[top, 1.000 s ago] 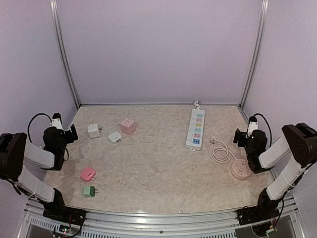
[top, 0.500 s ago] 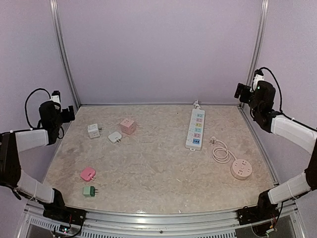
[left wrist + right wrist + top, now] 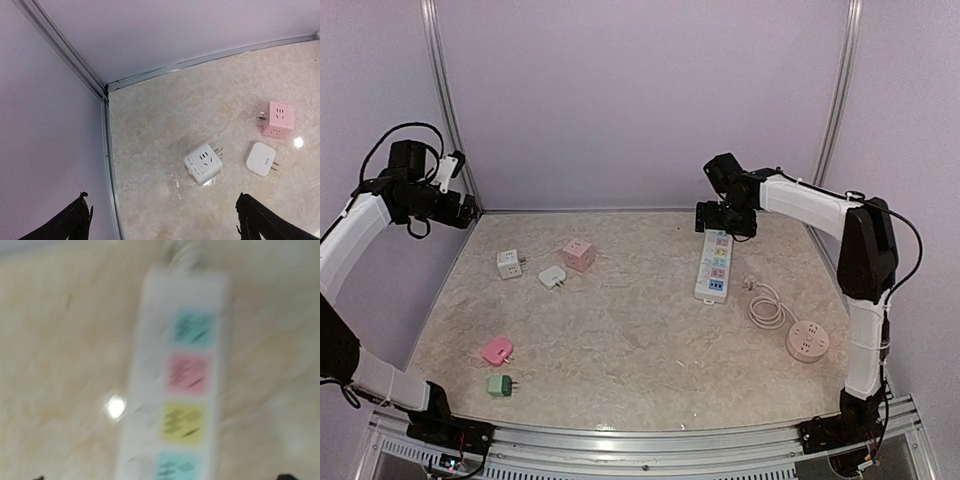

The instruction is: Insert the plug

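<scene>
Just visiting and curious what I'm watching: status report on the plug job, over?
Left gripper, right gripper: jaws open, empty. Long white power strip with coloured sockets lies under right gripper, nothing plugged in. Nothing blocking it.

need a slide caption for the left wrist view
Open left gripper above the back-left corner of the table, looking down on a white cube adapter, a flat white plug and a pink cube adapter.

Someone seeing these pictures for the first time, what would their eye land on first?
Probably the long white power strip with its coloured sockets, right of centre, with the right pincer open above its far end. Next, the scatter of small adapters on the left: a pink cube, a white cube and, nearer, a pink plug and a green plug.
</scene>
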